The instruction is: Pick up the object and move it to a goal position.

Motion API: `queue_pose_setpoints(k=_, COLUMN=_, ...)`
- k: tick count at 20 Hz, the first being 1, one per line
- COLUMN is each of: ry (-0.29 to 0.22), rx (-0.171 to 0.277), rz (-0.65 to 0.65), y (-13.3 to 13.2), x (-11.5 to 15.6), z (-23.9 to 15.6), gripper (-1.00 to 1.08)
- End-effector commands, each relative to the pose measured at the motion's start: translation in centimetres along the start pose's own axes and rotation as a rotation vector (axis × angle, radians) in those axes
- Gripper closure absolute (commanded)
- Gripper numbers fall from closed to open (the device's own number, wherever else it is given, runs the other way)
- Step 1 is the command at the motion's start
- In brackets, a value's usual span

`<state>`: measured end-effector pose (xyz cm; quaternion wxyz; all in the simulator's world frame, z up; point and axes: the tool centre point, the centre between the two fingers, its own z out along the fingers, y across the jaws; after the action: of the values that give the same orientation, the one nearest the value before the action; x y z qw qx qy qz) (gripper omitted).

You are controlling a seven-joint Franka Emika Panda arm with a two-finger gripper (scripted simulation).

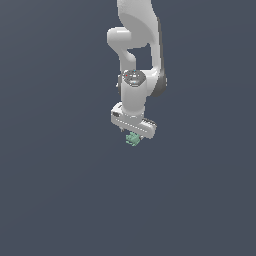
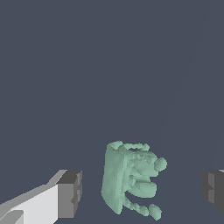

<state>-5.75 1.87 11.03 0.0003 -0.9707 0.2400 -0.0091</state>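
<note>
The object [image 1: 133, 140] is a tiny pale mint-green lumpy item just below the white hand in the exterior view. In the wrist view it [image 2: 129, 177] lies between the two dark fingertips [image 2: 70, 192], with a clear gap on each side. My gripper [image 1: 133, 135] points down over it with the jaws spread wide, one on each side of the object and touching neither side. The gripper also shows in the wrist view [image 2: 142, 192]. No goal marker shows in either view.
The white arm [image 1: 135, 50] rises above the hand to the exterior view's top edge. A plain dark grey-blue surface [image 1: 60, 190] fills the rest of both views.
</note>
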Motion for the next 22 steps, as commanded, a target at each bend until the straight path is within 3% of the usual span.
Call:
queue_pose_setpoints(k=1, ry=-0.006, rx=-0.001, rz=0.042, y=0.0, x=-1.0, z=0.7, gripper=-0.92)
queue_pose_setpoints(k=9, ry=-0.016, rx=-0.006, rz=0.112, y=0.2, x=-2.7, z=1.8, gripper=-0.92)
queue_pose_setpoints(k=22, ry=-0.017, rx=-0.006, rz=0.116, y=0.2, x=-3.0, z=4.2, gripper=-0.92)
